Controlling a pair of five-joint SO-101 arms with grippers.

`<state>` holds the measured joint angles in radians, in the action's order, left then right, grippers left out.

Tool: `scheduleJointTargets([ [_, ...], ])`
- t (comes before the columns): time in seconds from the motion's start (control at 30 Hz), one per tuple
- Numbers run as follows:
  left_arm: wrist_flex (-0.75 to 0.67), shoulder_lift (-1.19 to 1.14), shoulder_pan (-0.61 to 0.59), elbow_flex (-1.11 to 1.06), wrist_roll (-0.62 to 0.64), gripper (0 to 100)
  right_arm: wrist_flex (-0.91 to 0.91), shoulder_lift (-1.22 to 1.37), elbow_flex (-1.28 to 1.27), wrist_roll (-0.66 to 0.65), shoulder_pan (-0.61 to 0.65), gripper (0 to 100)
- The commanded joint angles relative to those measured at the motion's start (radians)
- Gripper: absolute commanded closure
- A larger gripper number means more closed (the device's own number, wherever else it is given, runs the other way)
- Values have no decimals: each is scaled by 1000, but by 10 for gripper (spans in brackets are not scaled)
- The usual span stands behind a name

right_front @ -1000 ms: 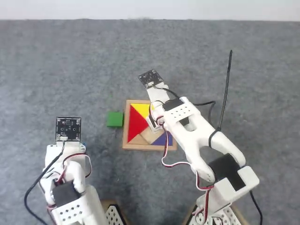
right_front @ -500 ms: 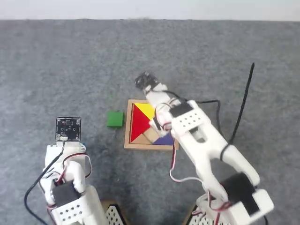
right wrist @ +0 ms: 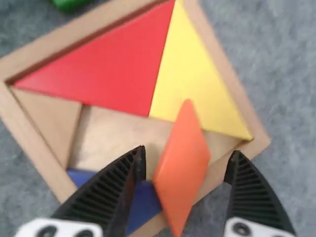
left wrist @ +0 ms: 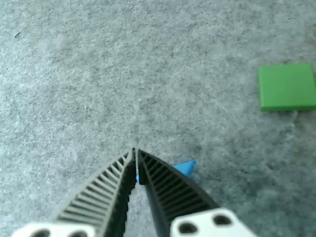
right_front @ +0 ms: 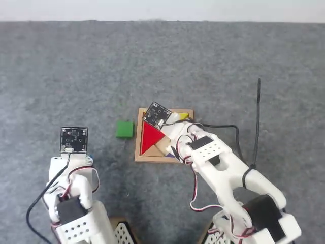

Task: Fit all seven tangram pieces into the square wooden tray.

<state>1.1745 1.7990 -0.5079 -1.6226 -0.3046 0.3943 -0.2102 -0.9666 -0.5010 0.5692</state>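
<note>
1. Square wooden tray (right_front: 137,150) sits mid-table on the grey felt-like table cover (right_front: 61,66), its raised rim framing a partly filled recess.
2. White right arm (right_front: 223,168) stretches from the near edge out over the tray, with its wrist camera above the tray's far left part. The right gripper (right wrist: 187,150) hangs low over the tray with its black ribbed fingers (right wrist: 116,182) spread wide, nothing pinched.
3. White left arm (right_front: 71,198) is folded up at the near left, well apart from the tray. The left gripper (left wrist: 136,155) points down at bare cover, tips pressed together.
4. Big red triangle (right wrist: 108,69) lies flat in the tray, its long side along one rim.
5. Big yellow triangle (right wrist: 192,84) lies flat too, edge to edge with the red one, its long side on the neighbouring rim.
6. Orange parallelogram (right wrist: 181,163) lies between the spread fingers. One end overlaps the yellow triangle's edge and the other reaches out past the rim, so it looks perched on top rather than seated. Whether either finger touches it, I cannot tell.
7. Pale wood-coloured triangle (right wrist: 44,118) is tucked in a corner below the red one, with bare tray floor just beside it.
8. Dark blue piece (right wrist: 143,205) sits against the rim, half hidden by a finger and the orange parallelogram, so its shape is unclear.
9. Green square tile (right_front: 124,128) lies on the cover just beside the tray, on the left arm's side, not touching it.
10. Small light-blue piece (left wrist: 185,168) is only a sliver on the cover, peeking out from beside the left gripper's finger.
</note>
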Motion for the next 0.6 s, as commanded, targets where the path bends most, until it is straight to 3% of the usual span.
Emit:
scheduleJointTargets([
  [0.0,2,18,0,5,-8,984,-71,4,11,-41,-27,757],
  [0.1,2,18,0,5,-8,984,-93,64,11,-117,-48,793],
  [0.47,0,18,0,4,-8,984,-102,-15,-60,-175,-56,801],
  [0.57,2,18,0,4,-8,984,-104,-16,-60,-175,-58,846],
])
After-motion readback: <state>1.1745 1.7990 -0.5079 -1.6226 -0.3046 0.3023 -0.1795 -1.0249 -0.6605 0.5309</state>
